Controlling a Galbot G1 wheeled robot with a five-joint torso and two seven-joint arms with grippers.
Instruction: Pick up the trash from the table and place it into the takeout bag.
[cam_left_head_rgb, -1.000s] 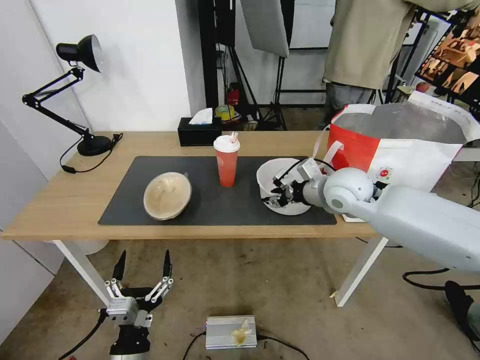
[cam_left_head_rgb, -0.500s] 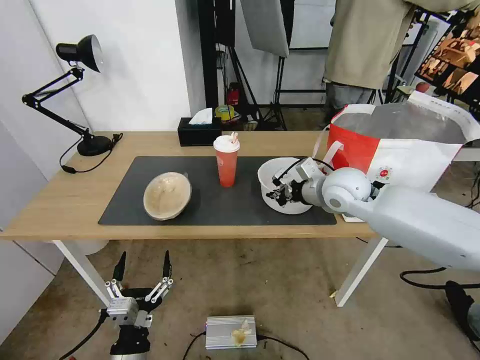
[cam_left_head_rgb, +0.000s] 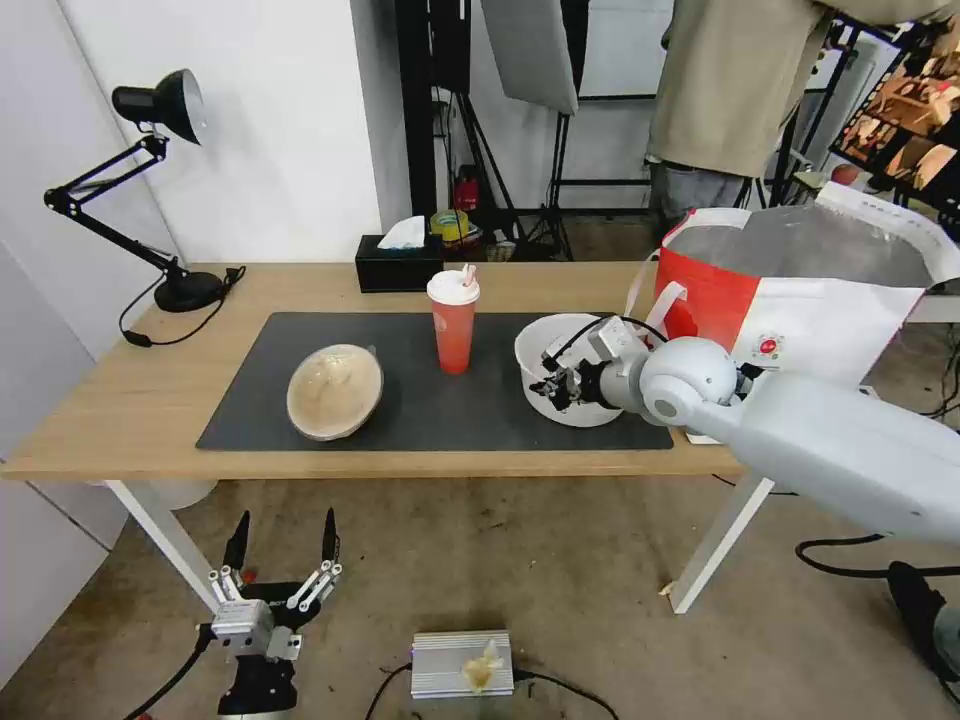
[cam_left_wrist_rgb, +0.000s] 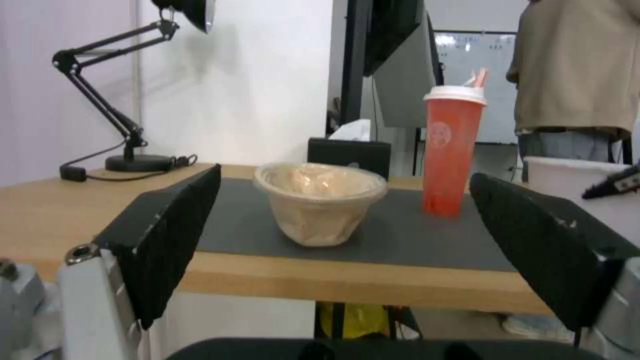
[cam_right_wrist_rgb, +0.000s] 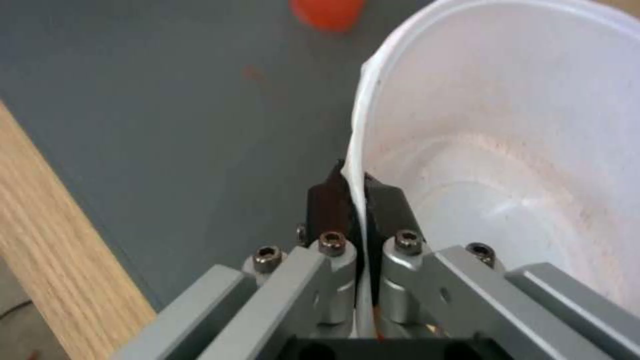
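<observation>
1. Now, left gripper (cam_left_head_rgb: 283, 548) hangs low in front of the table (cam_left_head_rgb: 120, 400), fingers spread, idle; tan bowl (cam_left_head_rgb: 334, 390) and red cup (cam_left_head_rgb: 454, 322) sit on the mat (cam_left_head_rgb: 420, 405)
2. Right gripper (cam_right_wrist_rgb: 353, 192) pinches the white bowl (cam_left_head_rgb: 562, 372) rim, one finger inside, one outside
3. Lift level, keep the pinch firm, clear the bag (cam_left_head_rgb: 800, 290) edge at right

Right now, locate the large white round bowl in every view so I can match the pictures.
Head view: large white round bowl on the dark grey rectangular mat, right tool pinching its rim.
Left wrist view: white wall at the edge, beyond the red cup.
Right wrist view: bowl interior.
Shared landmark: the mat.
</observation>
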